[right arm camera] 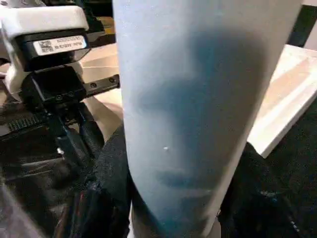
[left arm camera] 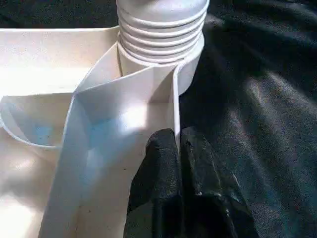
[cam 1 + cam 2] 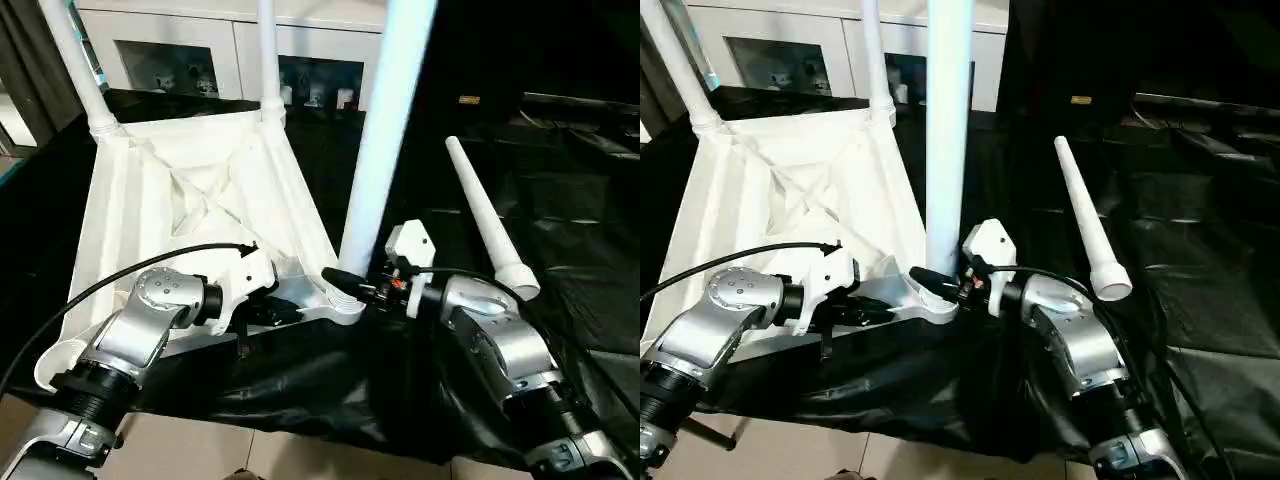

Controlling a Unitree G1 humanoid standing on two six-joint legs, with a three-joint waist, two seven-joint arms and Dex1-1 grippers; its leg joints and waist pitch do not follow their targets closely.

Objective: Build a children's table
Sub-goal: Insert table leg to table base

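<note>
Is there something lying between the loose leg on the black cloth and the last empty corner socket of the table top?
Yes. The robot's own left forearm lies across the way from the loose leg to the empty corner socket; so do the right gripper and the near leg it holds.

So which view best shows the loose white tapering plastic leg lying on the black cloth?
The left eye view: the loose white tapering leg lies whole on the black cloth. The right eye view shows it equally complete.
</note>
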